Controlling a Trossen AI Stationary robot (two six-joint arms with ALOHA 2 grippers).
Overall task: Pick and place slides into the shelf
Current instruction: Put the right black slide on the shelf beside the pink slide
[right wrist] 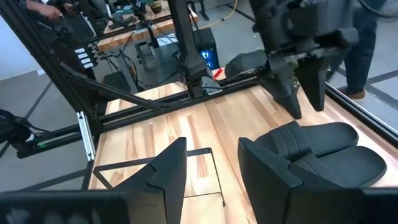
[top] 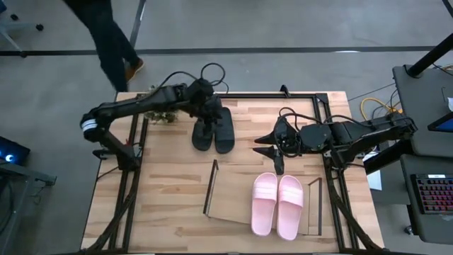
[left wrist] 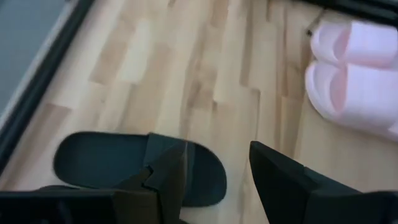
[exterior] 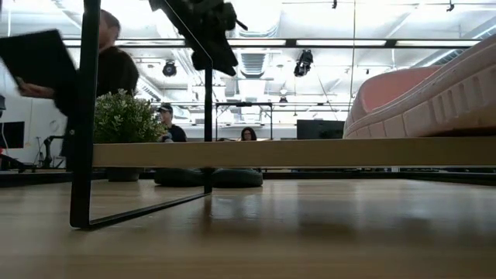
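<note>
Two black slides [top: 214, 130] lie side by side on the tabletop at the far middle, soles down. My left gripper [left wrist: 217, 149] hangs open well above them, one finger over a strap [left wrist: 163, 148], clear of them in the right wrist view. Two pink slides [top: 277, 204] lie side by side on the right half of the shelf [top: 233, 191], a low light-wood board with dark end frames. My right gripper [top: 269, 145] stands open and holds nothing, in the air to the right of the black slides [right wrist: 329, 149] and beyond the shelf's far edge.
A small potted plant [top: 161, 113] stands at the far left beside the left arm. The shelf's left half [top: 230, 202] is bare board. Dark frame rails [top: 134, 177] run along the table's sides. A person [top: 113, 42] walks past the far edge.
</note>
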